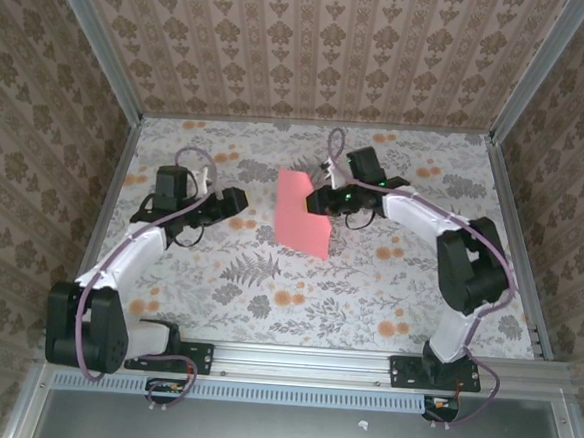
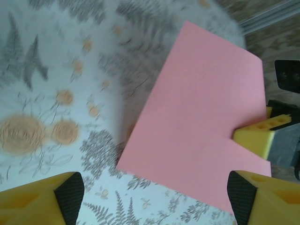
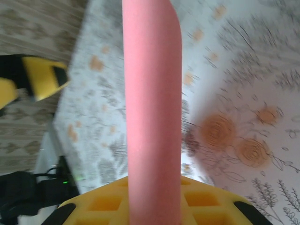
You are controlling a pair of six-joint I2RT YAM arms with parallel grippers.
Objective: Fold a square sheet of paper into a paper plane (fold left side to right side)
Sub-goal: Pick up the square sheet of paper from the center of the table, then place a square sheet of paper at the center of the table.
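Note:
The square sheet of paper [image 1: 301, 212] is salmon pink and sits mid-table, its right edge raised off the print. My right gripper [image 1: 323, 199] is shut on that right edge. In the right wrist view the sheet [image 3: 152, 112] runs edge-on up from between the yellow fingers [image 3: 105, 204]. My left gripper [image 1: 235, 203] stands open a little left of the sheet, apart from it. From the left wrist, the sheet [image 2: 197, 117] lies ahead of the open left gripper [image 2: 154, 201], whose pads [image 2: 70, 194] are empty. The right gripper's yellow finger [image 2: 255, 138] presses on the sheet's far edge.
The tabletop [image 1: 267, 287] carries a fern and orange flower print. Metal rails and patterned walls [image 1: 314, 40] close it in at the back and sides. The left gripper's yellow finger [image 3: 44, 77] shows beyond the sheet from the right wrist.

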